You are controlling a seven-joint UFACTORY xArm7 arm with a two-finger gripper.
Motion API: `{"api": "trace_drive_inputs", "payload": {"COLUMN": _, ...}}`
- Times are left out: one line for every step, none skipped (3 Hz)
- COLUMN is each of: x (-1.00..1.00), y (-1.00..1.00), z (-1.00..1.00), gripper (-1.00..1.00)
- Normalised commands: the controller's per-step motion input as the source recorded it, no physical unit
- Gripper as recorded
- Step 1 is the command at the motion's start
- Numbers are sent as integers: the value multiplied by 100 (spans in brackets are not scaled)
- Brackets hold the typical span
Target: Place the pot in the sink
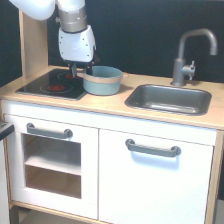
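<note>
Toy kitchen table (pixel 100 102) seen before a dark wall | pot (pixel 102 80) stands by the stovetop (pixel 52 85), toward the table's back edge, apart from the sink (pixel 170 98) | claw (pixel 76 70) is lowered at the pot's rim; grip cannot be told | step judged: grasping; next a lift and carry to the sink is called for | fingertips are hidden, blurred.

No legible text or markings.
</note>
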Motion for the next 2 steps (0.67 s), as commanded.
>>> {"api": "trace_drive_inputs", "payload": {"x": 18, "y": 6, "z": -70, "gripper": -92}}
{"api": "trace_drive_inputs", "payload": {"x": 8, "y": 3, "z": 5, "gripper": -99}}
